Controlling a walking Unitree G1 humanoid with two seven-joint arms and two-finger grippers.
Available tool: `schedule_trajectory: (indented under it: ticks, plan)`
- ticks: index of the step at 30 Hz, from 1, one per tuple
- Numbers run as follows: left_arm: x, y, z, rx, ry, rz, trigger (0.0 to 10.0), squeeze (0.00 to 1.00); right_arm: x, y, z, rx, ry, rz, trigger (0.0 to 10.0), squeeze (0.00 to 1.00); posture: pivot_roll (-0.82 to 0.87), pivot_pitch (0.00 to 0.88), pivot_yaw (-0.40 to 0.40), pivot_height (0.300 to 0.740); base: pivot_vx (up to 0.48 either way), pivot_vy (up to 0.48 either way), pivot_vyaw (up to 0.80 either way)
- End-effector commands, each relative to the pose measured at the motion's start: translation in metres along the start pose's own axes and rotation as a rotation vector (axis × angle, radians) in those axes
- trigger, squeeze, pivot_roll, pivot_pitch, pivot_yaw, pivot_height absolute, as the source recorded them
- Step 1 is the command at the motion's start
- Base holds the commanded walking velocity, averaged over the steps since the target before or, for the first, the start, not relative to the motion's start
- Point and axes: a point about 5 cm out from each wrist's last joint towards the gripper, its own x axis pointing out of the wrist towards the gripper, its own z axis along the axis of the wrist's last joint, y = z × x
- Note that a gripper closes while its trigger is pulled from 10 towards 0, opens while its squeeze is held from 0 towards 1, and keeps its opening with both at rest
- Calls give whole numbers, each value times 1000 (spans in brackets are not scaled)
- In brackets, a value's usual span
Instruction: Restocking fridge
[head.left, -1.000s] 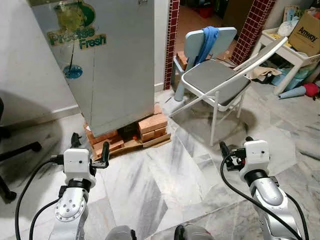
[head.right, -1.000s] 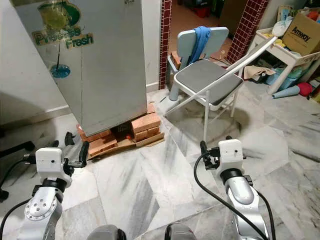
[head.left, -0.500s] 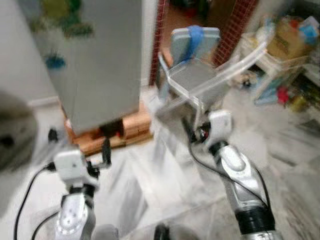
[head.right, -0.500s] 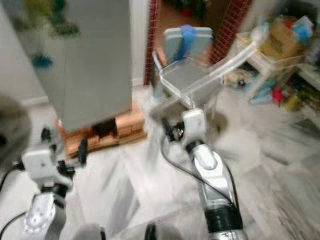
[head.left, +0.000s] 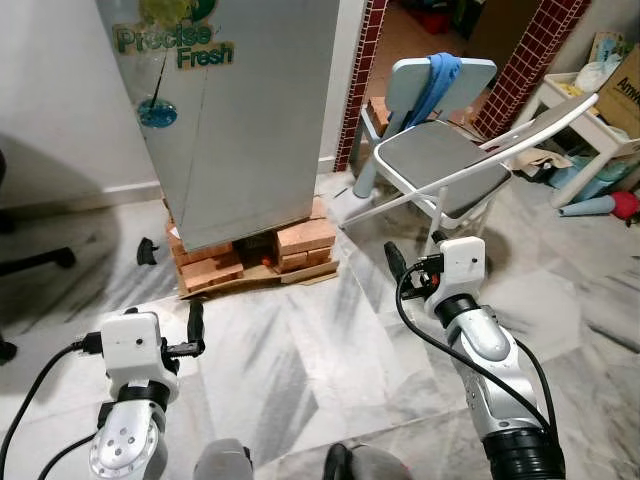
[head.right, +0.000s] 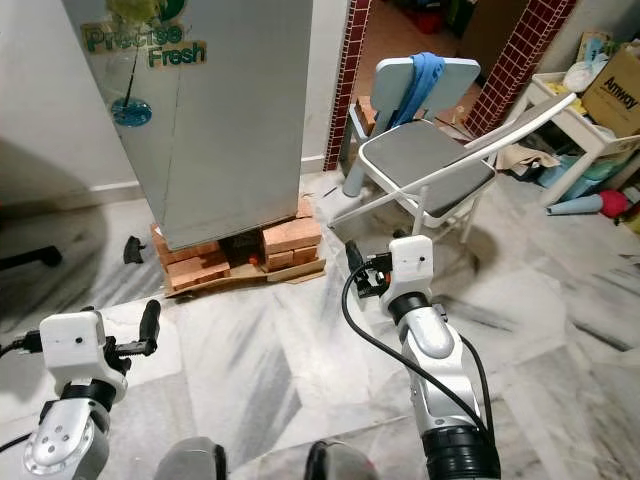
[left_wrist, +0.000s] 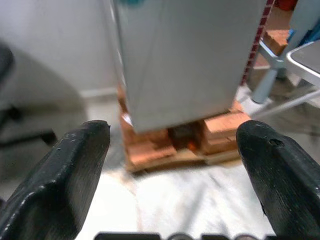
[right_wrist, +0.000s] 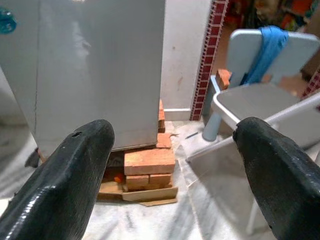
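Note:
The grey fridge (head.left: 250, 120) with a "Precise Fresh" sticker stands closed on a stack of red bricks (head.left: 255, 262), ahead and slightly to my left. My left gripper (left_wrist: 172, 132) is held low over the marble floor, open and holding nothing, pointing at the fridge's base. One of its black fingers (head.left: 195, 325) shows beside the white wrist box. My right gripper (right_wrist: 172, 127) is open too, raised in front of me between the fridge and the chairs; its fingers (head.left: 393, 262) hold nothing. Both grippers are well short of the fridge.
A grey folding chair (head.left: 440, 165) stands to the right of the fridge, with a light blue chair (head.left: 440, 80) draped in a blue cloth behind it. A white shelf (head.left: 590, 115) with boxes is at far right. An office chair's base (head.left: 35, 262) lies at left, a small black object (head.left: 147, 250) near the bricks.
The camera swung and blurred, then settled with the fridge more central. My right arm has come in toward the middle and risen; my left arm sits lower. The fridge stays closed.

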Motion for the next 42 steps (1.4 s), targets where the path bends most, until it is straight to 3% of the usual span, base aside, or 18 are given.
schedule_trajectory:
  ticks: [1,6,11,18,21,26,32,37,42]
  plan:
    - [9,-2,3,49,-1,-53,10000,0,-1,-6,-2,12,-10,-56,10000,0,176,27,43,740,0,0,0]
    - [37,-14,16,172,-41,-210,10000,0,-19,-15,-9,42,-13,-170,10000,0,107,22,125,740,0,0,0]
    - [47,-18,21,185,-54,-243,10000,0,-28,-20,-10,23,-7,-212,10000,0,68,28,135,740,0,0,0]
    - [38,-17,9,161,-16,-191,10000,0,-31,-18,-10,18,7,-178,10000,0,72,59,67,740,0,209,-514]
    - [27,-17,-2,128,30,-154,10000,0,-30,-13,-13,15,33,-132,10000,0,98,60,40,740,0,459,0]
    - [18,-20,-4,184,28,-181,10000,0,-31,-12,-20,31,66,-130,10000,0,119,46,29,740,0,464,0]
    - [22,-8,1,191,4,-135,10000,0,-21,-9,-12,28,37,-119,10000,0,119,48,31,740,0,477,0]
    - [28,-4,7,197,-11,-134,10000,0,-10,-3,-5,26,19,-82,10000,0,125,58,16,740,0,480,-800]
    - [31,-2,4,171,-2,-104,10000,0,-9,-1,-6,30,21,-77,10000,0,122,59,14,740,0,480,-800]
